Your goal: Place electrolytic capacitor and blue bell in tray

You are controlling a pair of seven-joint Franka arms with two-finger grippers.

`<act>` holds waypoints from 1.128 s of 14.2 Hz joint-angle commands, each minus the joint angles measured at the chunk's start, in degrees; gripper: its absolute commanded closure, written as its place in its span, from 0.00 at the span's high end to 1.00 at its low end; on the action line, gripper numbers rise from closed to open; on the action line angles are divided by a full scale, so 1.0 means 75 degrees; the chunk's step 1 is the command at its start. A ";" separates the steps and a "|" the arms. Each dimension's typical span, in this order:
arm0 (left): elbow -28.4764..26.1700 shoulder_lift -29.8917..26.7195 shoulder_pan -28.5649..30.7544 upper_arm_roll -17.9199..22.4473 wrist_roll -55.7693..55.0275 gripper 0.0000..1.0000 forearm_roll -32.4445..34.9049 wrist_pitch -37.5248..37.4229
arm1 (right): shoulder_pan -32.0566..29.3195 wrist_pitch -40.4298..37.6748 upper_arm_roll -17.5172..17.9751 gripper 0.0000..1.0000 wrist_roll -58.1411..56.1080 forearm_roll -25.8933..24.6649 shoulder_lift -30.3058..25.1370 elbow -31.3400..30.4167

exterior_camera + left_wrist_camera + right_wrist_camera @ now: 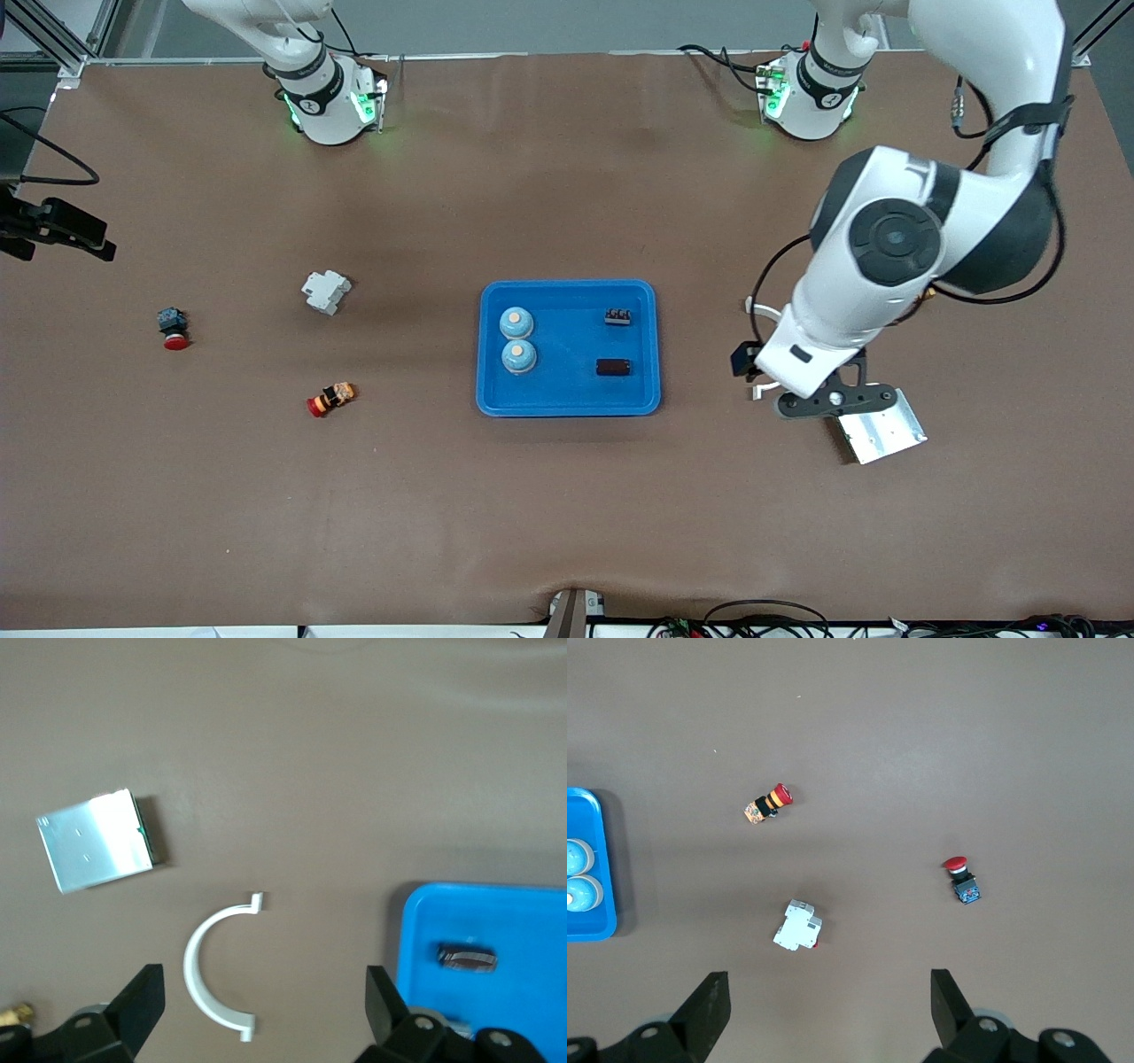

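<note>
Left end effector [257,1010] agape over curved white clip [217,970] | glossy blue tray [569,403]

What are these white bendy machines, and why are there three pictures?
They are two robot arms. One picture looks down from high up; the others come from a camera on each wrist. On the brown table a blue tray holds two blue bells and two small dark parts. The left tool is open over a white curved clip, beside a silver plate. The right tool is open above a white switch and two red buttons. Nothing is held.
</note>
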 commanded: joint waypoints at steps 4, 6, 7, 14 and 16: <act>-0.0379 -0.0500 0.0739 -0.0107 0.1483 1.00 -0.0207 0.0084 | -0.0082 0.0013 0.0047 1.00 0.0046 0.0139 -0.0096 -0.0055; -0.0390 -0.0547 0.1009 -0.0107 0.1859 1.00 -0.0219 0.0084 | -0.0070 0.0013 0.0047 1.00 0.0046 0.0139 -0.0096 -0.0055; -0.0379 -0.0547 0.1126 -0.0119 0.1976 1.00 -0.0207 0.0096 | -0.0070 0.0013 0.0047 1.00 0.0046 0.0139 -0.0096 -0.0055; -0.0367 -0.0523 0.1525 -0.0119 0.2212 1.00 -0.0207 0.0400 | -0.0082 0.0001 0.0059 1.00 0.0046 0.0139 -0.0084 -0.0043; -0.0355 -0.0570 0.1631 -0.0131 0.2212 1.00 -0.0231 0.0400 | -0.0093 0.0001 0.0059 1.00 0.0046 0.0139 -0.0096 -0.0043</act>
